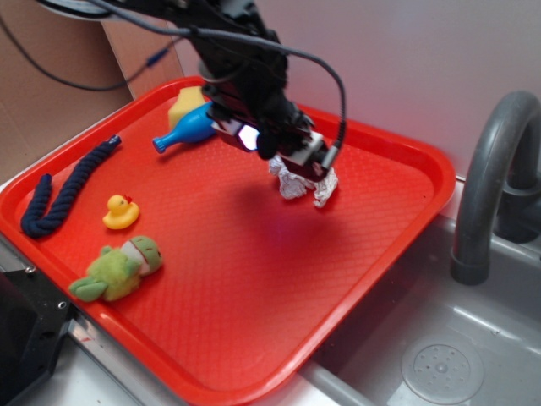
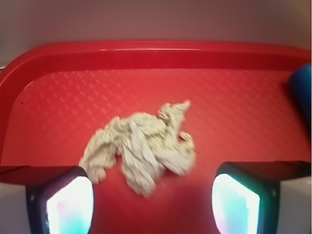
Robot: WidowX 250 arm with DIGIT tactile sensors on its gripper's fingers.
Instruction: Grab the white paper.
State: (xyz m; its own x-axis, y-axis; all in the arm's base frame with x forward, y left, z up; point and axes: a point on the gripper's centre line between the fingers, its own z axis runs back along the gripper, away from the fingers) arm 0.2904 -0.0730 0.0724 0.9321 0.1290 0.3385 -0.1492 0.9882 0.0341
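The white paper (image 2: 141,148) is a small crumpled wad, off-white with grey creases and a ragged, uneven outline. In the wrist view it is longer than it is wide, its long axis running from lower left to upper right, with a thin twisted tip pointing toward the far rim of the tray (image 2: 146,51). It lies flat on the red tray, in the far right part of it as the exterior view shows, well apart from the other things. The gripper (image 2: 151,202) is open, its two fingers (image 2: 63,204) spread wide with the paper lying between and just ahead of them, not clamped. In the exterior view the gripper (image 1: 306,173) sits directly over the paper (image 1: 304,186), partly covering it.

Elsewhere on the tray lie a blue bottle (image 1: 184,131), a yellow sponge (image 1: 184,103), a dark blue rope (image 1: 63,190), a yellow duck (image 1: 120,212) and a green plush toy (image 1: 118,271). A grey sink (image 1: 439,338) sits to the right.
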